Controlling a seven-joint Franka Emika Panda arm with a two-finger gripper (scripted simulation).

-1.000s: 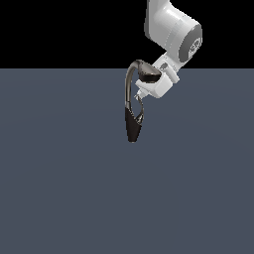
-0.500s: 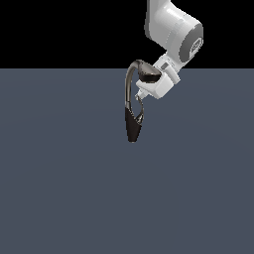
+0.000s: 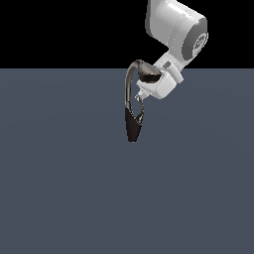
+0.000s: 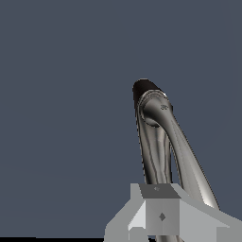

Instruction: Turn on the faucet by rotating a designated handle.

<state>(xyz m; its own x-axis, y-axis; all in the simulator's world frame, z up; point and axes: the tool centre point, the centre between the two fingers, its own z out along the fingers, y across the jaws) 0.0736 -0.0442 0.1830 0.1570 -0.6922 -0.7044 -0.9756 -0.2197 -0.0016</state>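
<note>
The faucet (image 3: 130, 92) stands on the grey floor on a black cone base (image 3: 132, 128). Its arched neck rises to a wide spout head (image 3: 148, 73). The handle (image 3: 141, 114), a thin dark lever, branches from the base on the exterior view's right. My gripper (image 3: 140, 97) comes down from the white arm, its fingertips right at the handle's upper end and under the spout head. The fingers look pressed together, with nothing between them. In the wrist view the gripper (image 4: 160, 212) shows as one grey block in front of the faucet's (image 4: 153, 142) shiny metal tubes. There I cannot tell the handle from the neck.
The flat grey floor (image 3: 64, 188) spreads all around the faucet. The white arm (image 3: 176, 30) reaches in from the upper part of the exterior view's right.
</note>
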